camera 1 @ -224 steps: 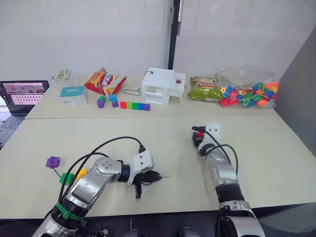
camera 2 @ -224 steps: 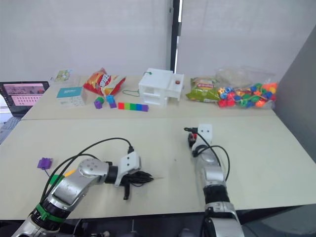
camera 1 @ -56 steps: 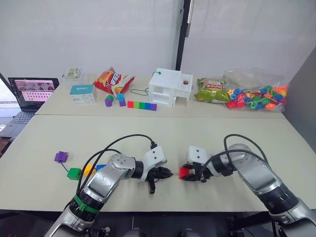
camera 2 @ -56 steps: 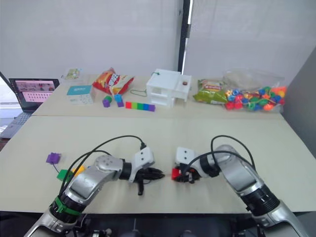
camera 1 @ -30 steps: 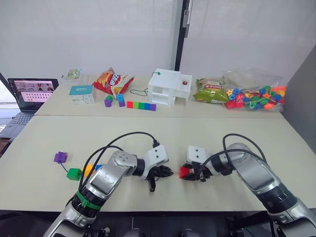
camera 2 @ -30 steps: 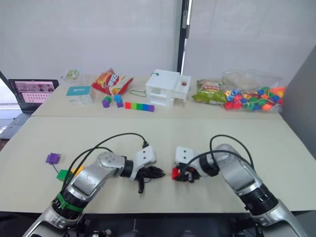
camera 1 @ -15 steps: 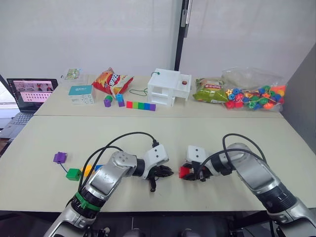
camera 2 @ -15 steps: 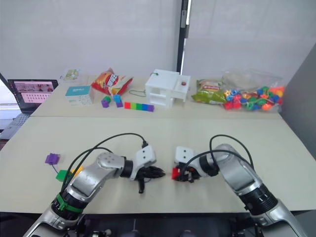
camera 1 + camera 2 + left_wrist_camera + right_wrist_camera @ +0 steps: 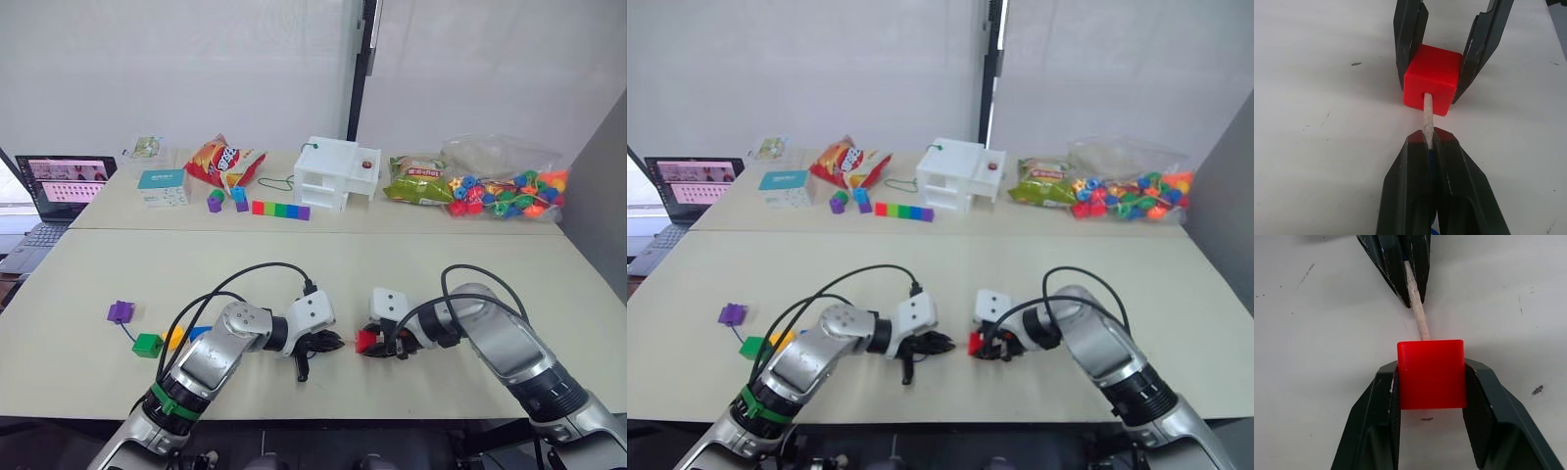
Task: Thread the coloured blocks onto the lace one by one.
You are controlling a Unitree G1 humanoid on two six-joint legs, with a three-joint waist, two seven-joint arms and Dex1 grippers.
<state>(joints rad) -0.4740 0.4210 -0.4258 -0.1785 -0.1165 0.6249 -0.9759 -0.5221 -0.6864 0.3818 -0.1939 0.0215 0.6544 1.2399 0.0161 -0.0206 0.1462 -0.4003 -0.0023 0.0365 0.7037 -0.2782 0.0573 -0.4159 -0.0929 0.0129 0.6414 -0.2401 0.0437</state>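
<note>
Right gripper [image 9: 1431,391] clamps the red block [image 9: 1431,373] between its two fingers, low over the table [image 9: 323,264]. Left gripper [image 9: 1426,147] is pinched tight on the lace [image 9: 1427,117]; the pale stiff tip sticks out past its fingertips and enters the block's hole facing it.

The two head views look forward and down over the table [image 9: 509,264] from above, covering both arms and the far clutter. Each wrist view sits close along its own fingers, facing the other. Both share the red block [image 9: 1431,80] and the lace tip [image 9: 1415,306].
</note>
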